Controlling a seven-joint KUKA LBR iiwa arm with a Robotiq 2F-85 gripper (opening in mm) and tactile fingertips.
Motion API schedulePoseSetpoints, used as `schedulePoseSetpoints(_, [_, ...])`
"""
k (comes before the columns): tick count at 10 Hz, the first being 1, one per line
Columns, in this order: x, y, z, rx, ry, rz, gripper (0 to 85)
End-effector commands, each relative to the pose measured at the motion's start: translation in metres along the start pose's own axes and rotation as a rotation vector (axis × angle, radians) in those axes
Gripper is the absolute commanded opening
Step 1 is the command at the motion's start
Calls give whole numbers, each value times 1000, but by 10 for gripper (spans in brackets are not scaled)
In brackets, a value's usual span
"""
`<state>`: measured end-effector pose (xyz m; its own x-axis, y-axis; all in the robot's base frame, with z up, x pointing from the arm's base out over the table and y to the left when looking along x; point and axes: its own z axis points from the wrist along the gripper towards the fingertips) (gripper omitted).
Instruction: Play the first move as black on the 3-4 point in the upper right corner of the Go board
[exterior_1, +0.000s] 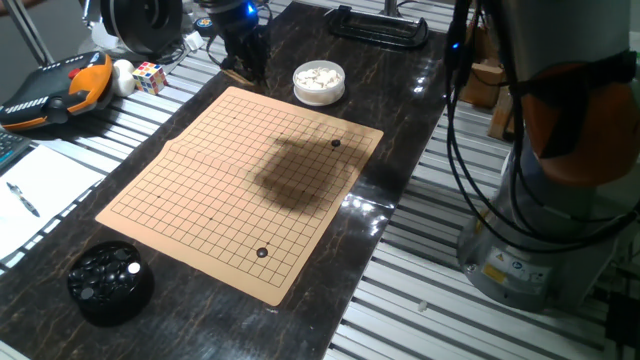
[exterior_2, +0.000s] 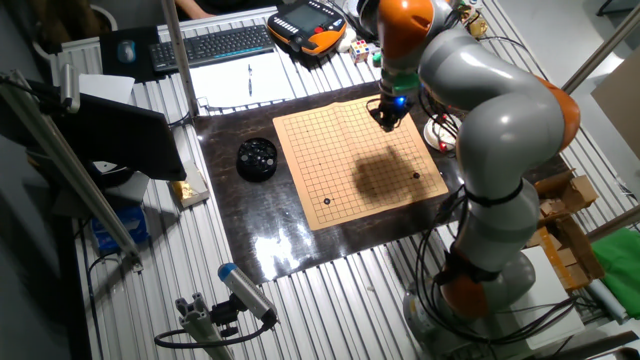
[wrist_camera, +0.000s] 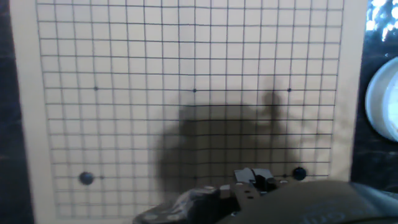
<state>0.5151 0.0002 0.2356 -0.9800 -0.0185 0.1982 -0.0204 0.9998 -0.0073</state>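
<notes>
The tan Go board (exterior_1: 240, 180) lies on the dark table and also shows in the other fixed view (exterior_2: 350, 150) and the hand view (wrist_camera: 186, 56). Two black stones lie on it: one near the white-stone bowl (exterior_1: 335, 143) (exterior_2: 416, 176) (wrist_camera: 298, 173), the other near the corner at the other end of the same side. My gripper (exterior_1: 243, 70) (exterior_2: 388, 118) hangs high above the board, apart from both stones. In the hand view its fingertips (wrist_camera: 249, 179) are a dark blur at the bottom. I cannot tell whether they hold anything.
A white bowl of white stones (exterior_1: 319, 82) (wrist_camera: 382, 106) stands just past the board near the gripper. A black bowl of black stones (exterior_1: 110, 282) (exterior_2: 256, 158) sits off the opposite corner. A teach pendant (exterior_1: 50, 85), a Rubik's cube (exterior_1: 150, 76) and papers (exterior_1: 40, 185) lie to the left.
</notes>
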Motion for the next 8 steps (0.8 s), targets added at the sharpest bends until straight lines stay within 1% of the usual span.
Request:
schedulePoseSetpoints(1, [0,0,0,-33,-4,4,7])
schedulePoseSetpoints(2, [-1,2,-2,-36,-2,19,7])
schedulePoseSetpoints(3, [-9,15,-8,-51,3,39,7])
schedulePoseSetpoints(4, [-20,34,-12,-54,-1,60,7])
schedulePoseSetpoints(5, [-30,54,-16,-62,3,86,7])
schedulePoseSetpoints(6, [-38,77,-18,-57,1,116,7])
schedulePoseSetpoints(8, [-52,120,-15,-77,4,170,7])
